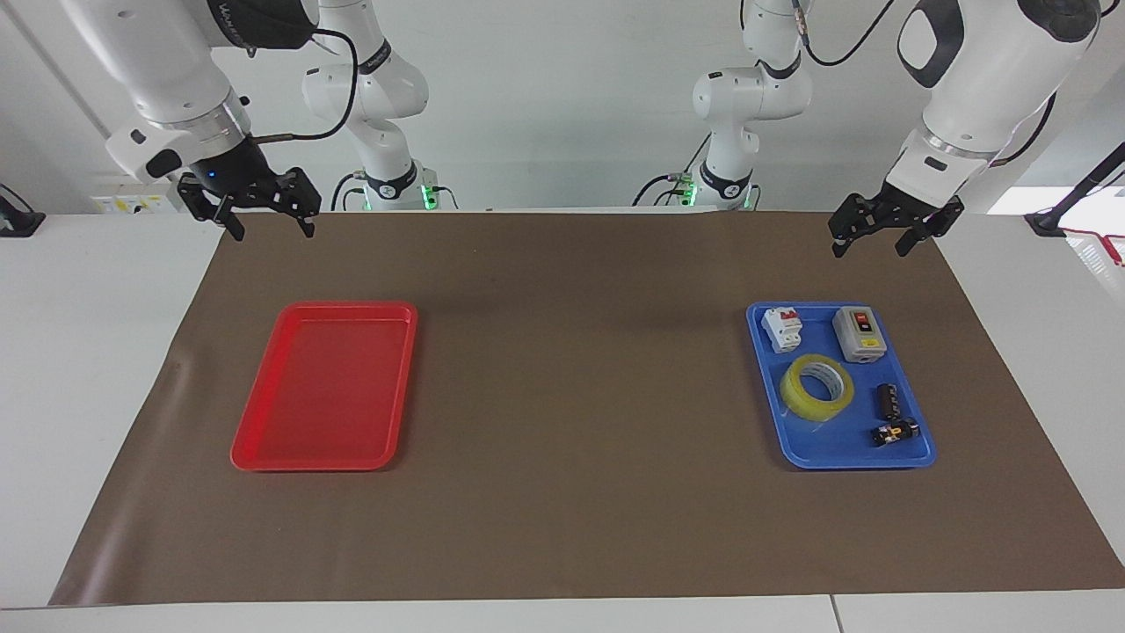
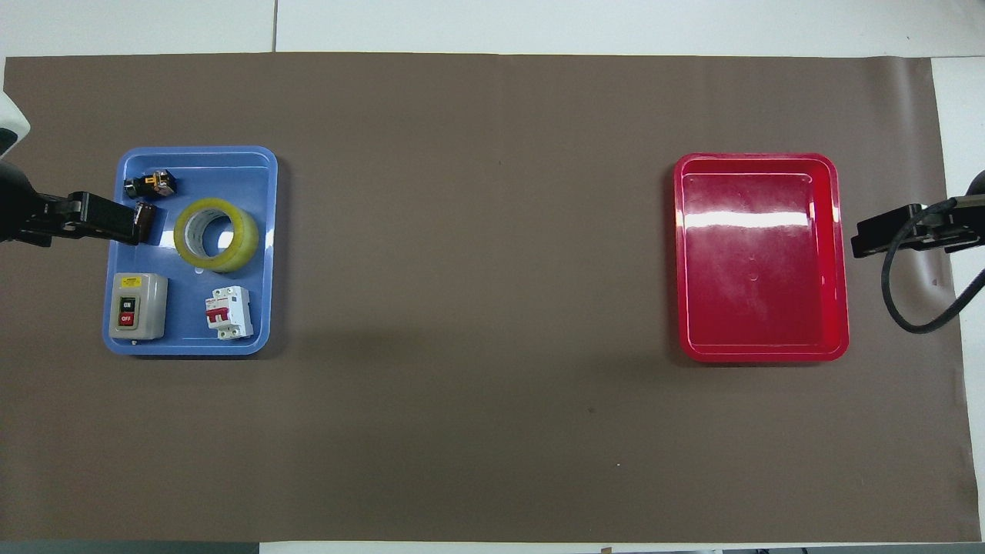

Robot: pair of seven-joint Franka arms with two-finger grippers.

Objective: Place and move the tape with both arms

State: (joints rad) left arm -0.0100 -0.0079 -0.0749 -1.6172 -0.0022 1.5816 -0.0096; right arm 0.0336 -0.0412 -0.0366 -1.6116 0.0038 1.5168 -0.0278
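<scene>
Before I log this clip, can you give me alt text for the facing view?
A yellow tape roll lies in a blue tray with a breaker, a switch box and small black parts, toward the left arm's end of a brown mat. A red tray holds nothing. The left gripper and right gripper hang open and raised at the mat's robot edge.
</scene>
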